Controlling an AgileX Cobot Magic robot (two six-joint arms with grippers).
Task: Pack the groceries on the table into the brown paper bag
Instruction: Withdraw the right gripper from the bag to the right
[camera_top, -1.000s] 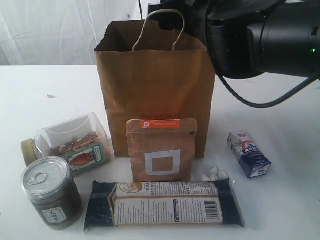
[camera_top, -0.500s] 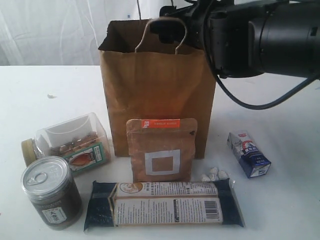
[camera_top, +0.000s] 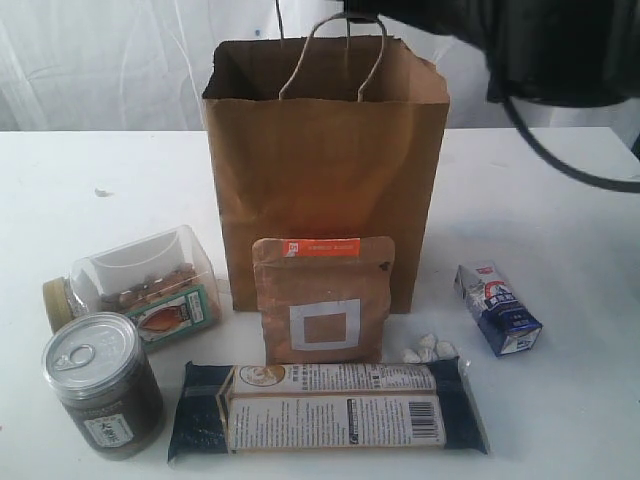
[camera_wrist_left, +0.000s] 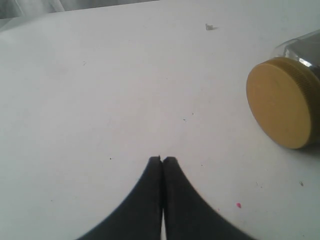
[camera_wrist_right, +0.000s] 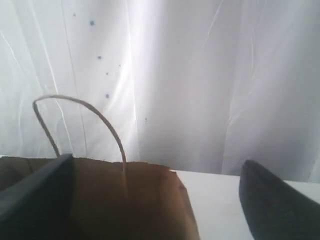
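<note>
Brown paper bag (camera_top: 325, 170): upright and open-mouthed, mid-table (camera_top: 580, 400). Groceries before it: brown pouch with orange label (camera_top: 322, 300) standing just in front, clear nut jar (camera_top: 140, 280) on its side and silver-lidded dark jar (camera_top: 103, 385) left, small blue-white carton (camera_top: 497, 308) right, long dark-blue packet (camera_top: 328, 408) flat at the front. Left gripper (camera_wrist_left: 162, 161): fingers pressed together, empty, over bare table near the clear nut jar; right gripper (camera_wrist_right: 156, 165): fingers wide apart, empty, above the bag's rim.
</note>
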